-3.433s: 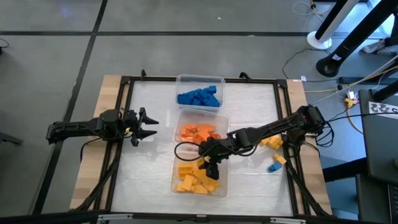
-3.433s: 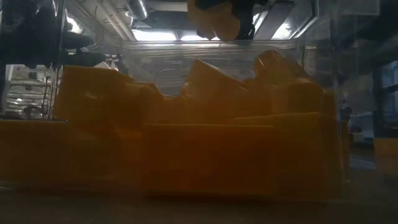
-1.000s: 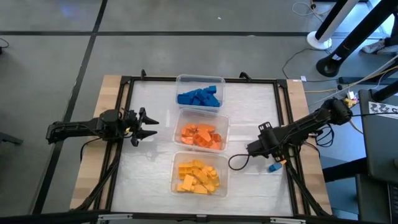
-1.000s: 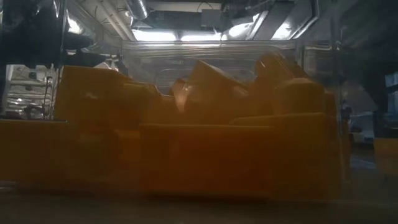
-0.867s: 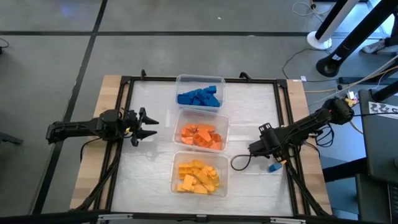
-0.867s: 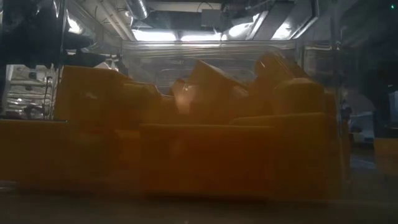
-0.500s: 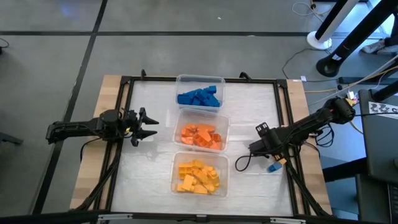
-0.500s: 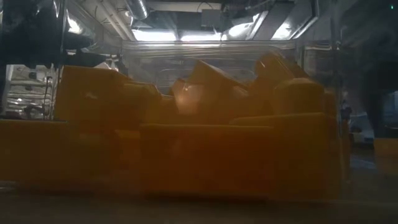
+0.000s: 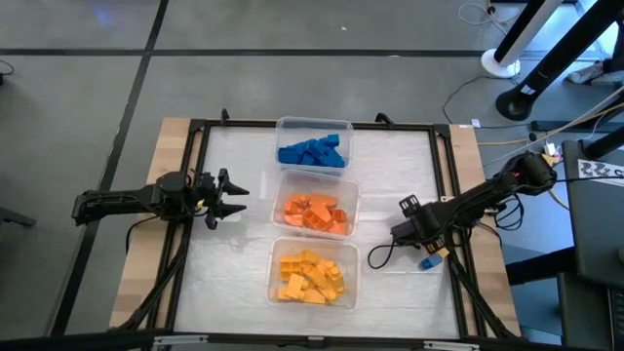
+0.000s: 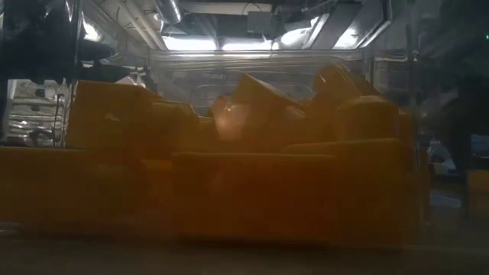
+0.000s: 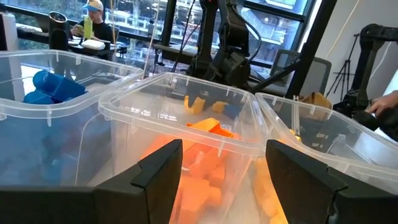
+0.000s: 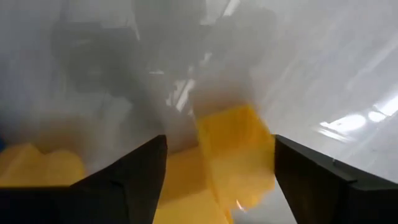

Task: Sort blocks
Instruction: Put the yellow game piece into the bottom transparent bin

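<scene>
Nearest, the clear rectangular plastic tub of yellow blocks (image 9: 310, 276) sits at the table's front edge, its wall (image 10: 382, 99) filling the low view, with the chunky yellow pieces heaped inside. Open white table surface (image 9: 244, 283) lies to either side of it, slightly wider on the right half. Black frame rails (image 9: 191, 195) bound the work area on all sides, and wooden margins show outside them.

Middle band: clear tub of orange blocks (image 9: 315, 211), wedges and cubes piled loosely, just behind the yellow tub. To its right, the right gripper (image 9: 411, 231) is down low over the loose pieces near the right rail; arm stretched in from the right edge, wrist bent toward the table. Its fingers (image 12: 134, 177) stand apart on either side of a loose yellow block (image 12: 233, 149), which lies on the white surface between them, not clamped. A small blue block (image 9: 428, 262) lies just beside the gripper, by the rail.

Left gripper (image 9: 230, 196) hovers level at the left side, well apart from the tubs, fingers (image 11: 158, 171) spread, holding nothing, pointed at the orange tub.

Farthest: clear tub of blue blocks (image 9: 313, 151), near the back rail
</scene>
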`<state>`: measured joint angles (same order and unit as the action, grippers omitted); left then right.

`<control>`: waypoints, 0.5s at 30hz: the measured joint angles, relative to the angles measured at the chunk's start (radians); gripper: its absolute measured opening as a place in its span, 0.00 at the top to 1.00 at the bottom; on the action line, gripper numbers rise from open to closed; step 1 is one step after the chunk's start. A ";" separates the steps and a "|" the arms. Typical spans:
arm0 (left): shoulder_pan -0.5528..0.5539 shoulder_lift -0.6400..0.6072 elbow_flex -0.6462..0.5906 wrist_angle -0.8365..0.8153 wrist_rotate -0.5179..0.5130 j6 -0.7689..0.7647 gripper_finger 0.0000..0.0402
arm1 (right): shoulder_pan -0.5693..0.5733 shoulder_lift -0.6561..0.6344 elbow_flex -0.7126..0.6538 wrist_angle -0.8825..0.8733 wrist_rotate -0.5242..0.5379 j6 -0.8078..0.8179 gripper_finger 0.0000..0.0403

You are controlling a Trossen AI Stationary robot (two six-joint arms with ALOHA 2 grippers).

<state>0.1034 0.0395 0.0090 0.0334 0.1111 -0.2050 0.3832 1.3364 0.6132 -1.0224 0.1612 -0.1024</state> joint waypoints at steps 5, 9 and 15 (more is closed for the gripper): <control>0.000 0.000 0.000 0.000 0.000 -0.005 0.45 | 0.000 0.001 -0.045 0.056 -0.041 0.063 0.34; 0.000 0.000 0.000 0.000 0.000 0.003 0.45 | 0.001 0.003 -0.046 0.056 -0.045 0.071 0.42; 0.000 0.000 0.000 0.000 0.000 -0.001 0.45 | 0.001 0.002 -0.040 0.069 -0.046 0.076 0.59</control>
<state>0.1032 0.0395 0.0090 0.0338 0.1112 -0.2059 0.3840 1.3388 0.5730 -0.9532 0.1154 -0.0263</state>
